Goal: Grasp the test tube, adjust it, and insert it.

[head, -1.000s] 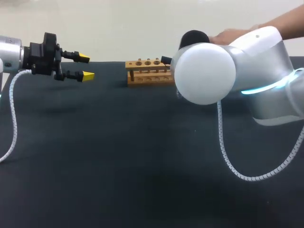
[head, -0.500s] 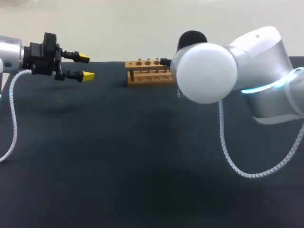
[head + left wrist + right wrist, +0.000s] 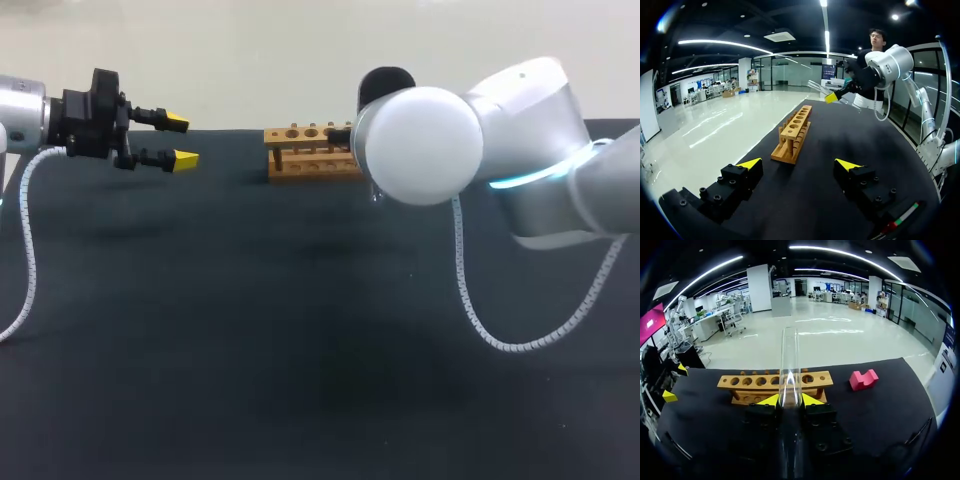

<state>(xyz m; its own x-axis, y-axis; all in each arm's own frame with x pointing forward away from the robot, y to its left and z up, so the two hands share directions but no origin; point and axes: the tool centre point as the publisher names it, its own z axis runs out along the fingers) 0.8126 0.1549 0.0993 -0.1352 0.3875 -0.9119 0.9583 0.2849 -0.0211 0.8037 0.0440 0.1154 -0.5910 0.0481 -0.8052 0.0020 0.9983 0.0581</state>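
Note:
A clear glass test tube (image 3: 789, 365) stands between the yellow tips of my right gripper (image 3: 789, 400), which is shut on it. The tube points toward the wooden rack (image 3: 775, 385) just ahead. In the head view the rack (image 3: 310, 152) sits at the table's far middle, and my right arm's white elbow (image 3: 420, 145) hides the right gripper. My left gripper (image 3: 182, 140) hovers open and empty at the far left. The left wrist view has the rack (image 3: 795, 132) ahead of its open fingers (image 3: 749, 163), with the tube (image 3: 819, 87) held beyond it.
A pink block (image 3: 863, 379) lies on the black table (image 3: 250, 350) to the right of the rack. White coiled cables (image 3: 470, 310) hang from both arms over the table.
My right arm has swung left, closer to the rack, with the tube still in its grip. A hand seen behind that arm one second ago is gone. The left arm has not moved.

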